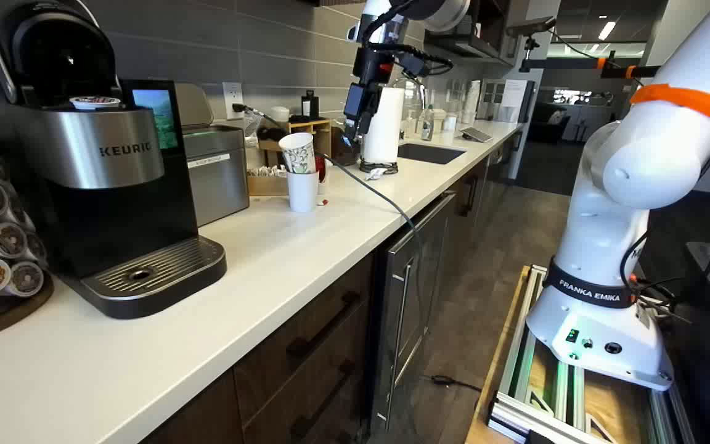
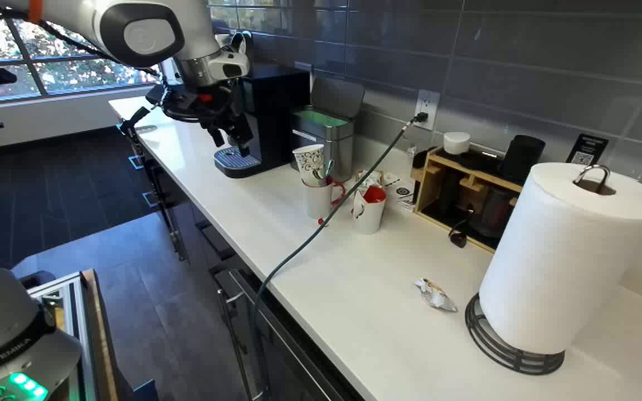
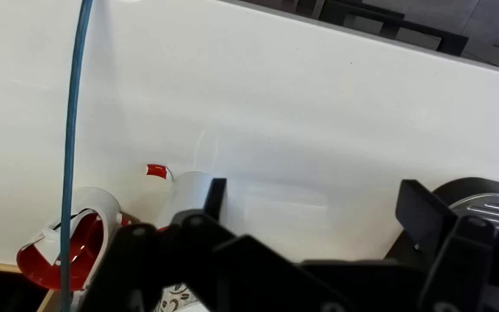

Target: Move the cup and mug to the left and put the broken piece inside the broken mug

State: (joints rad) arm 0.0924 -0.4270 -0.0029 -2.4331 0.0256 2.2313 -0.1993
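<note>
Broken piece: small red handle bit, lying on counter just beside foot of handled mug; touching or apart, can't tell at this res. Outside broken mug, so insert step = not done.
Broken mug: upright, rim jagged, red inside; near handled mug, not touching. Target for last step.
Handled mug: upright on counter, on coffee maker side of broken mug. Move left: unconfirmed, no ref. mark to judge by; log as to-do.
Cup: patterned paper, nested in handled mug, tilted. Est.: one grasp on mug could shift both, provided cup doesn't tip out.
Gripper: above counter, b/w handled mug & coffee maker; fingers wide apart, nothing b/w them. No hold on anything; judged b/w steps or pre-grasp.
Cord: runs from wall outlet across counter and over its edge; in wrist view passes in front of broken mug. Poss. snag during insert, go around.
</note>
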